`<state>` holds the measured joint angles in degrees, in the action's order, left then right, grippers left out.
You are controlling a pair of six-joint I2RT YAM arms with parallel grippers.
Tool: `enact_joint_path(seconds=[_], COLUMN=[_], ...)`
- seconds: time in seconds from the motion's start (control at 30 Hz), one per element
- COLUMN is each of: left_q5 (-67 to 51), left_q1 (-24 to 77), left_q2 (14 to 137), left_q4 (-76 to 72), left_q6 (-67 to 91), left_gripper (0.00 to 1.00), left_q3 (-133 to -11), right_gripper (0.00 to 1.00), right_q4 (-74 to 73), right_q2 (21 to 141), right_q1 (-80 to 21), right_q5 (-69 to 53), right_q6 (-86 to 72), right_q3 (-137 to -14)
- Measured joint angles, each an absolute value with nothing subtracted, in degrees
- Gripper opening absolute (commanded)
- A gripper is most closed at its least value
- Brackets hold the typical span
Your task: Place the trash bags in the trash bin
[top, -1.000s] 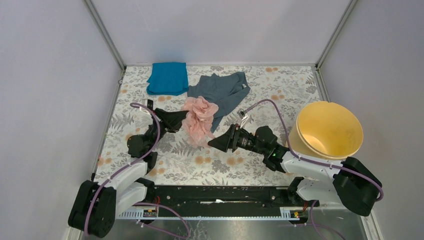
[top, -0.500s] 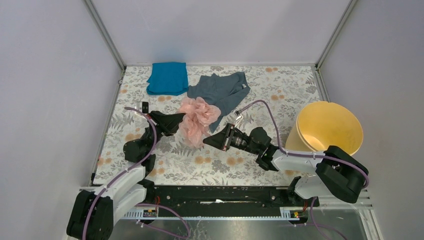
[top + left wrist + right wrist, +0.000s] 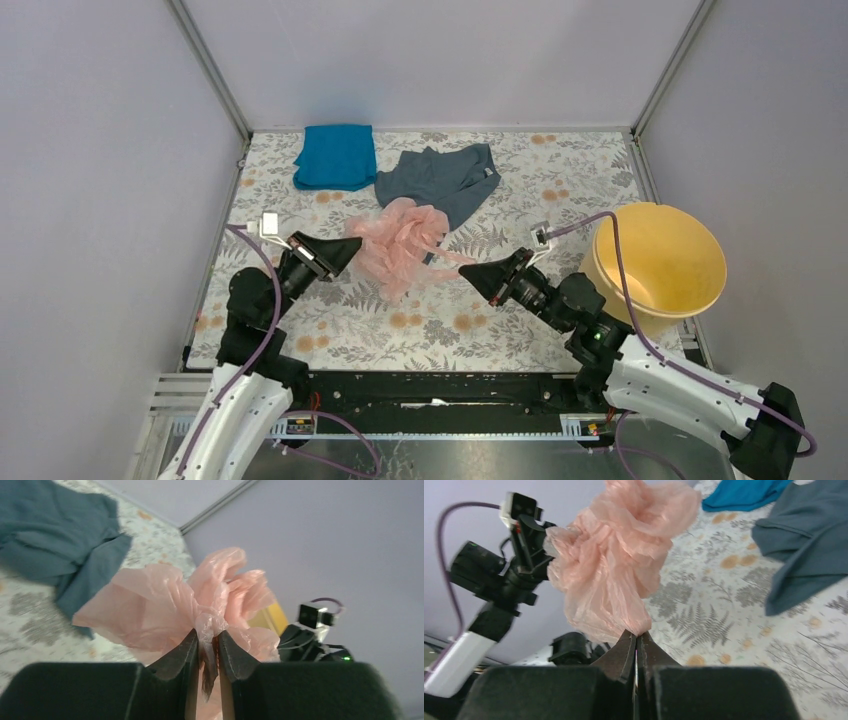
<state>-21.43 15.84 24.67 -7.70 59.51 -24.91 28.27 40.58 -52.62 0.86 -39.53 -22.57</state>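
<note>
pink trash bag (image 3: 400, 245) stretches between both end effectors (image 3: 352, 247) (image 3: 468, 272), arms reaching inward.

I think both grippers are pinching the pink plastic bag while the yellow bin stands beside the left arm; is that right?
Not quite: the yellow bin stands beside the right arm, at the table's right side, as the top external view shows. The rest holds: the left gripper and the right gripper each pinch the pink plastic bag.

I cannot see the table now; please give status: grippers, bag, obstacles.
Right gripper shut on pink bag. Left gripper pinches its other end. Bag bunched between them. Grey garment behind; yellow bin at right, upright.
</note>
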Motion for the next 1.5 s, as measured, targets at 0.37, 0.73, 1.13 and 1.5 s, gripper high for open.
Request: enact_joint_path(seconds=[0.37,0.73,1.13,1.5], left_q5=[-16.2,-13.0,-13.2,-14.9], left_q1=[15.8,15.8,15.8,15.8], left_q2=[27.7,35.8,40.7,43.9], left_q4=[15.1,23.6,23.9,25.2], left_q6=[49.8,47.1,46.3,42.9], left_gripper=[0.14,0.09,0.22,0.85], left_q3=[-27.5,-29.9,-30.1,-32.8], right_gripper=[0.0,0.0,0.0,0.0], right_q4=[13.3,5.7,-2.3,-1.7], right_q2=[40.3,39.6,40.4,44.6], right_q1=[-52.6,-52.6,-52.6,-52.6], right_q5=[2.5,10.0,20.6,6.6], right_q6=[-33.2,-31.4,-36.5,-23.4], right_q3=[-27.6,-37.9,-44.0,-46.9])
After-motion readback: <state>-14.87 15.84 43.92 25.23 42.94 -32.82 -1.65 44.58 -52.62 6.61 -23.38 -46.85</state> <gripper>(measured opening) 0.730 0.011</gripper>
